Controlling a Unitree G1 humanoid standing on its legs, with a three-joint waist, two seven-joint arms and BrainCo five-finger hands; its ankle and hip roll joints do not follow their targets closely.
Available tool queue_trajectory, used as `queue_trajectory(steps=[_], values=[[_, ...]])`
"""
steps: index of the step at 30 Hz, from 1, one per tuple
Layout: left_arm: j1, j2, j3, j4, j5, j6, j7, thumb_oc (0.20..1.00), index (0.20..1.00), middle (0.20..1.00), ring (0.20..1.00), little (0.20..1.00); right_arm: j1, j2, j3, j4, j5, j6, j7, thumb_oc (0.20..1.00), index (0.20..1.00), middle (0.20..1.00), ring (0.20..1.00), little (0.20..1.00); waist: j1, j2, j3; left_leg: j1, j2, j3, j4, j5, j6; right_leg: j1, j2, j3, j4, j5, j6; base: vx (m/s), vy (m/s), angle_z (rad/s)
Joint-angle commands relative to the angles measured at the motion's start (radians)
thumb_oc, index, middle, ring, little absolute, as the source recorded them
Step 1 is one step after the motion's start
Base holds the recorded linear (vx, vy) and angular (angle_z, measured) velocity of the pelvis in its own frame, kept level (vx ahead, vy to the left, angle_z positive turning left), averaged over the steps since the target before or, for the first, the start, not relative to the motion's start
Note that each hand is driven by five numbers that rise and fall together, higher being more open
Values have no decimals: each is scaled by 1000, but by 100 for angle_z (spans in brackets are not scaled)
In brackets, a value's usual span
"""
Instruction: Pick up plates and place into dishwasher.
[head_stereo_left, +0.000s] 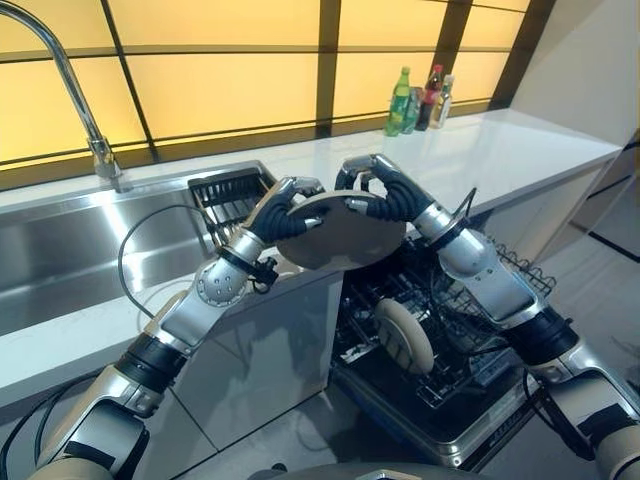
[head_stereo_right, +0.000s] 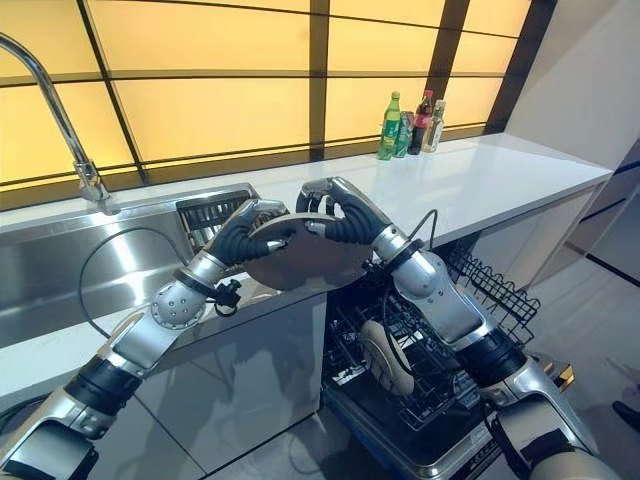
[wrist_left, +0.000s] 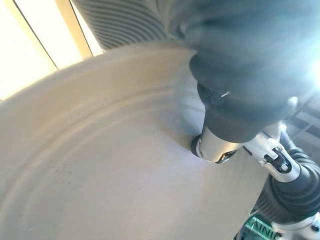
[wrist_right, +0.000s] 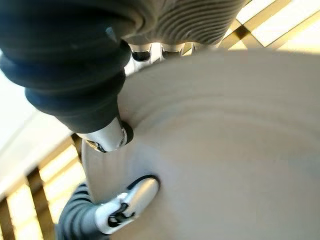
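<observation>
Left robot hand (head_stereo_left: 283, 208): you have its fingers curled over one edge of the plate (head_stereo_left: 345, 238), thumb pressed to the plate's underside, as the left wrist view shows.

Right robot hand (head_stereo_left: 382, 192): fingers hooked over the plate's far rim, thumb against its face; both hands pinch the same plate between them.

Plate: beige, round, held tilted in the air above the counter (head_stereo_left: 520, 150) edge, over the gap between the sink (head_stereo_left: 60, 250) and the open dishwasher (head_stereo_left: 440, 420).

Second plate (head_stereo_left: 404, 336): beige, standing on edge in the dishwasher's lower rack (head_stereo_left: 470, 350), below the held plate and apart from it.

Dish basket (head_stereo_left: 225, 195): dark wire, sitting in the sink's right end, just behind the left hand.

Sink: stainless steel, with a tall curved tap (head_stereo_left: 60, 70) at its back edge.

Counter: white, running right from the sink to the wall.

Bottles (head_stereo_left: 415, 100): a small group, one green, standing at the counter's back by the window.

Window (head_stereo_left: 230, 60): amber-lit panes in dark frames, spanning the wall behind the counter.
</observation>
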Motion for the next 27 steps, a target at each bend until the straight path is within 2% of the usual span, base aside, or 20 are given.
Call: queue_trajectory(steps=[1,3,4,5,9,20,27], values=[[-120,11,22,-88,-17,-88,77,200,200,200,200,200,-125,-145,33,114,-71,130,-16,200,200,200,200,200,17,8,59,70,-23,28,23,-214,11,26,-63,39,26,-134,85,-8,-12,-5],[-117,10,25,-82,-19,-82,70,200,200,200,200,200,-125,-144,25,119,-60,131,-48,200,200,200,200,200,14,8,60,72,-22,29,22,-215,10,27,-61,41,24,-133,85,-3,-8,-2],[-110,7,29,-82,-24,-73,63,385,385,385,385,385,-118,-140,13,124,-74,129,-65,200,200,200,200,200,14,8,59,73,-21,30,21,-216,9,27,-60,43,23,-133,85,0,0,0],[-102,5,34,-85,-35,-61,51,1000,1000,1000,1000,1000,-112,-138,1,131,-85,125,-79,200,200,200,200,200,13,9,59,73,-22,29,21,-216,10,27,-59,45,22,-133,86,0,0,0],[-63,3,51,-104,-72,-60,4,1000,1000,1000,1000,1000,-91,-163,-47,134,-122,131,-123,200,200,200,200,200,11,9,56,71,-20,32,20,-215,10,24,-57,47,21,-131,88,0,0,0],[70,59,113,-177,-198,-81,-152,1000,1000,1000,1000,1000,-55,-332,-203,216,-196,132,-237,200,200,200,200,200,14,8,62,63,-25,35,24,-216,19,14,-46,57,24,-129,85,-2,-1,0],[106,73,110,-192,-262,-89,-200,1000,1000,1000,1000,1000,-59,-398,-211,314,-211,177,-252,200,200,200,200,200,20,9,59,63,-25,34,22,-217,20,15,-44,59,20,-127,88,-7,-12,-8]])
